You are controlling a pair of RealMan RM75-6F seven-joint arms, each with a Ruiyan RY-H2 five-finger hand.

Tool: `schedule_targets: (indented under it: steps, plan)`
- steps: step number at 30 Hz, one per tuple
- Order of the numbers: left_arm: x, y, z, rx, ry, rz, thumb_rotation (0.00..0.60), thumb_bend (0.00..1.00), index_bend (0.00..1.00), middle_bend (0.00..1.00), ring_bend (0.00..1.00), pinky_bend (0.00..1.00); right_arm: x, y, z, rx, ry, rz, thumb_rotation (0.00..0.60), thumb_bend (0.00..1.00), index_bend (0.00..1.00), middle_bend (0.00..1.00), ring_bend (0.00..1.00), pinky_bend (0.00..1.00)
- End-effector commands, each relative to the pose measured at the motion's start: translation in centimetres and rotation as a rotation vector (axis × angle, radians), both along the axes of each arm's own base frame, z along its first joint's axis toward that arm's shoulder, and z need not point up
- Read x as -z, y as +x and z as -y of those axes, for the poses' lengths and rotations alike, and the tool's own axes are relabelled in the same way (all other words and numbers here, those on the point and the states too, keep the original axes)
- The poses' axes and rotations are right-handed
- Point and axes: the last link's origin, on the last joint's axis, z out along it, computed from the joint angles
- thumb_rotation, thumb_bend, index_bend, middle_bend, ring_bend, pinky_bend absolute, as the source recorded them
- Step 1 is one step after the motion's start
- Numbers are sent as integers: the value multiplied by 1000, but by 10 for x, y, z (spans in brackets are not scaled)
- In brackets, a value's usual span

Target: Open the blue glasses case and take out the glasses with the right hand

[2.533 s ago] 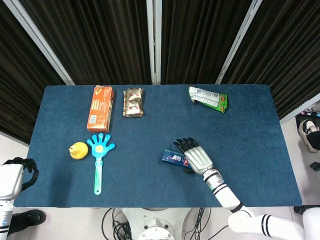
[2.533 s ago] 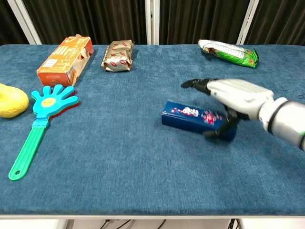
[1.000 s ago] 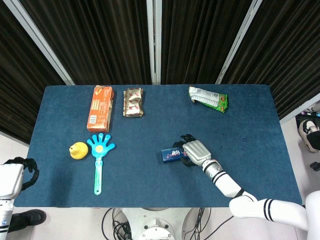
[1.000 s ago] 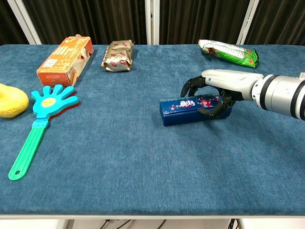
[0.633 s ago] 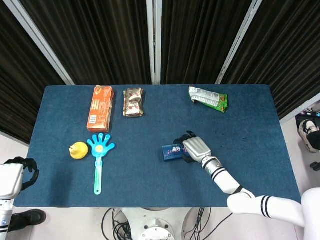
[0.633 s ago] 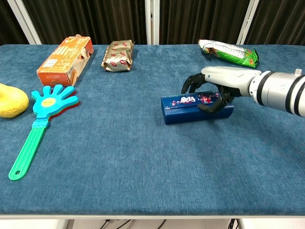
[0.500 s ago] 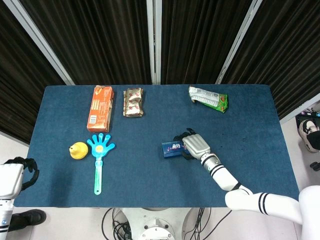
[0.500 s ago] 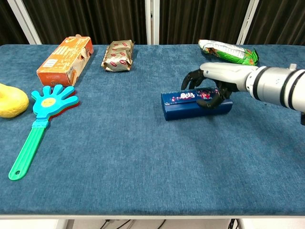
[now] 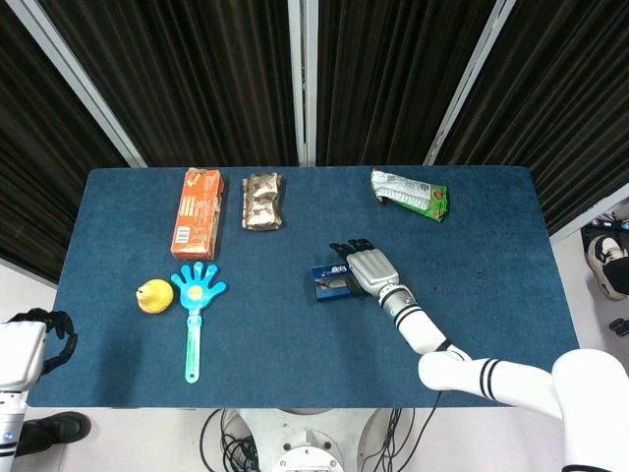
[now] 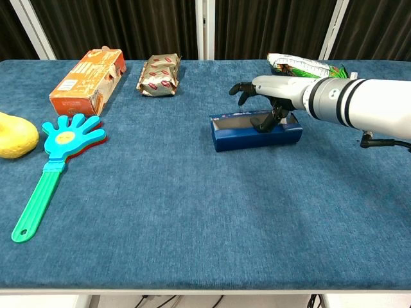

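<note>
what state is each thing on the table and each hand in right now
blue glasses case: flat on the cloth, open
right hand: over the case, fingers reaching into it
left hand: off the table's left edge, fingers curled, holding nothing
orange carton: lying on its side
green snack bag: lying flat

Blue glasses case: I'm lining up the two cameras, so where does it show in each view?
Head view: blue glasses case just right of centre, under the right hand.
Chest view: case right of centre, the hand over it.
Shared landmark: green snack bag behind it.
</note>
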Motion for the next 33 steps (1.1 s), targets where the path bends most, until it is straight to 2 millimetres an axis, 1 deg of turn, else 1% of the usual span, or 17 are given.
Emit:
schedule_targets:
  steps: [1,6,10,12,13,16,20,23,24,26,30,33]
  plan:
    - [0,0,0,1,0,0,600,380,606,609,438,523,1,3,6,3,-20,3,600,544,0,98,0,0]
    - [0,0,-1,1,-1,-1,600,380,606,608,439,524,5,8,27,29,-92,12,600,544,0,84,0,0]
    - [0,0,-1,0,-2,0,600,380,605,609,438,523,2,10,48,51,-181,-14,600,520,0,75,0,0]
    - [0,0,-1,0,-2,1,600,380,605,609,438,523,-2,13,52,50,-199,-12,600,503,0,72,0,0]
    - [0,0,-1,0,-2,2,600,380,605,609,438,523,-4,14,51,46,-197,3,600,495,0,72,0,0]
    - [0,0,-1,-1,-3,2,600,380,605,610,445,524,-15,16,38,11,-173,51,600,470,0,85,0,0]
    - [1,1,-2,1,-4,1,600,380,606,612,449,523,-32,13,5,-63,-91,99,600,372,0,127,0,0]
    - [1,1,-2,1,-4,-1,600,380,605,613,449,523,-37,12,-22,-116,-13,139,600,356,0,173,0,0]
    - [1,1,-2,1,-3,-1,600,380,605,614,449,523,-38,13,-30,-137,9,149,600,375,0,196,0,0]
    - [1,1,-1,0,-3,-2,600,380,606,614,449,523,-37,11,-46,-187,45,165,600,447,0,245,0,0]
    - [1,1,-1,0,-2,-1,600,380,606,614,449,524,-33,6,-70,-290,83,160,600,519,0,304,0,0]
    - [1,1,-1,1,-3,-1,600,381,606,614,449,524,-28,1,-77,-333,100,134,600,539,0,319,0,0]
